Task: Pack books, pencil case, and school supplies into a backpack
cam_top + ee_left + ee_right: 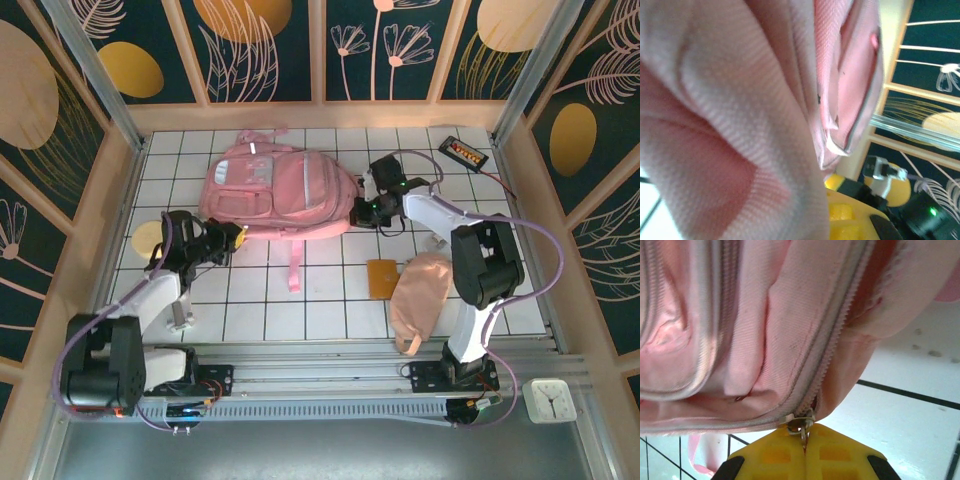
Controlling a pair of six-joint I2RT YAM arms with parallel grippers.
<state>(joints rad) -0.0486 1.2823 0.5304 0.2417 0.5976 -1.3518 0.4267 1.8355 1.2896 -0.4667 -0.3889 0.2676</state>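
Note:
The bright pink backpack (280, 185) lies flat at the back centre of the tiled table. My right gripper (362, 212) is at its right edge; in the right wrist view the yellow fingers (840, 455) are shut (805, 434) on the metal zipper pull (802, 421) on a partly open zip. My left gripper (232, 238) is at the bag's near-left corner, shut on pink backpack fabric (730, 125) that drapes over one finger (827, 212). The peach pencil case (420, 295) and the orange pad (382, 278) lie near the right arm. The books are out of view.
A black gadget with red marks (465, 152) sits at the back right. A pale yellow disc (148, 238) lies behind the left arm. The bag's pink strap (294, 262) trails toward the front. Wooden walls (120, 200) enclose the table; a small clock (550, 398) sits outside.

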